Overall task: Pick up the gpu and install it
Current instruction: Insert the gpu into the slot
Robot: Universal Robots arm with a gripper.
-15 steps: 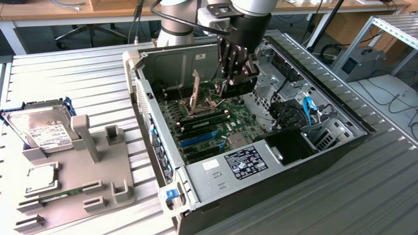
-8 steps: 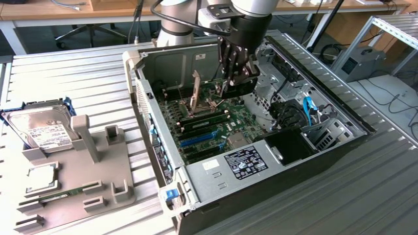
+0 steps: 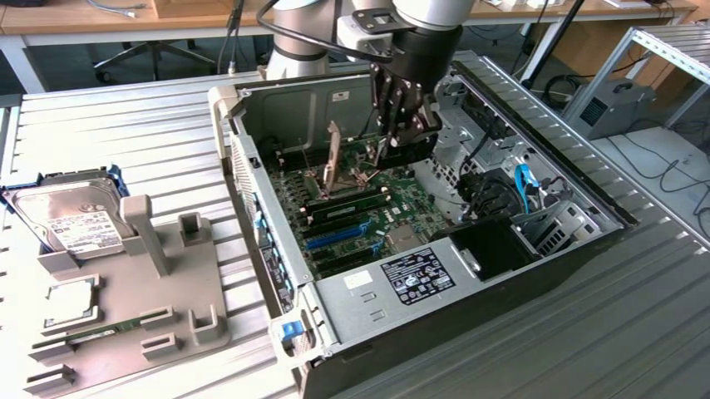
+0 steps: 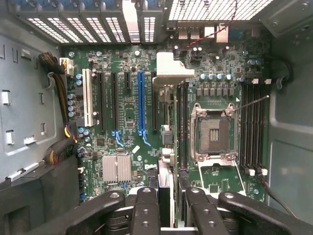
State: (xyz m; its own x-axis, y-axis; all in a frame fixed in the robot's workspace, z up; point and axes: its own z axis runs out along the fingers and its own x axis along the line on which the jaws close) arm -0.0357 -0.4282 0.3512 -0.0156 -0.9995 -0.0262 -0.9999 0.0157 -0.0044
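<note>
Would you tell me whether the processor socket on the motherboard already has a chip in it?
No. The wrist view shows the socket open and bare, its metal frame around empty contacts.

Your ribbed metal desk (image 3: 133, 133) carries the open computer case (image 3: 554, 274) at centre and a grey parts holder (image 3: 166, 324) lower left.

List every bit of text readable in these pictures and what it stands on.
None can be read.
Hard drive label: print too small.
Power supply sticker: black, white print blurred.
White sticker on the case edge: illegible.
Motherboard: markings too fine to read.
</note>
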